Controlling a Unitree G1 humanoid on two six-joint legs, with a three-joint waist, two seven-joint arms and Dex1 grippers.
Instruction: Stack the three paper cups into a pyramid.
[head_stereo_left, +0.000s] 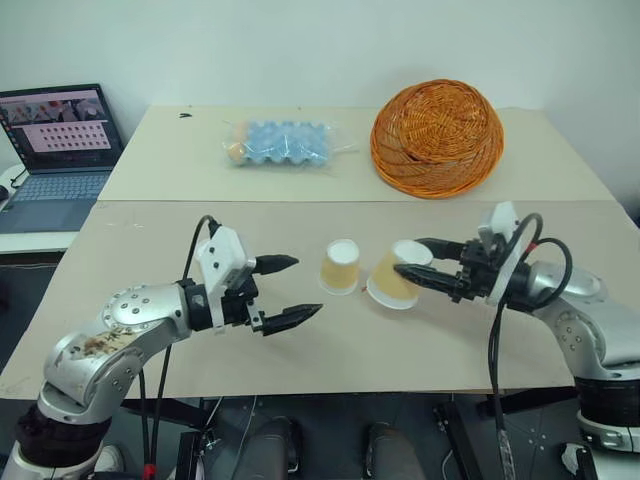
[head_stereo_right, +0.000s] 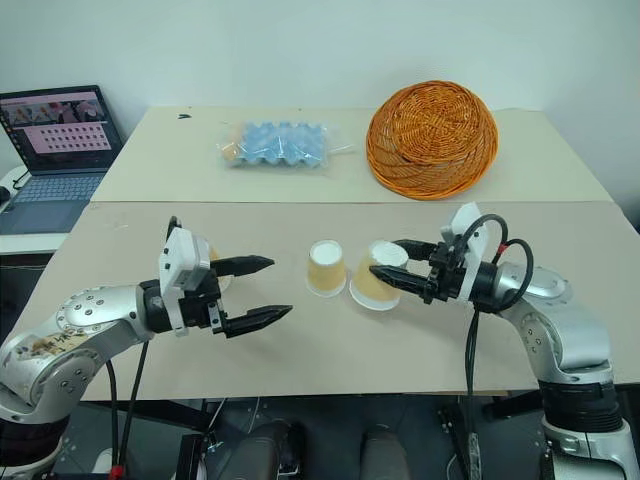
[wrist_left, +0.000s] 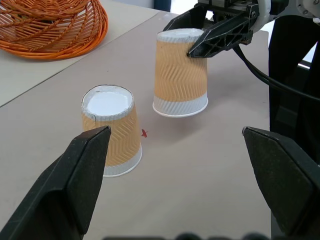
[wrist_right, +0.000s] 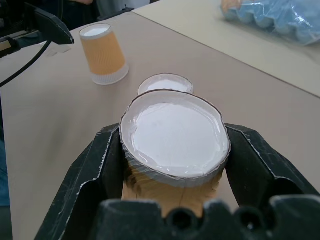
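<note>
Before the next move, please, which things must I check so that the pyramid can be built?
1. Right gripper shut on the held cup: ok.
2. Held cup level for placing: not ok, it is tilted.
3. Two base cups side by side: not ok. The middle cup and the third cup stand apart, and the third is near the left gripper.
4. Both base cups upside down, flat white base up: ok.
5. Left gripper open and empty, free to move the third cup: ok.
</note>
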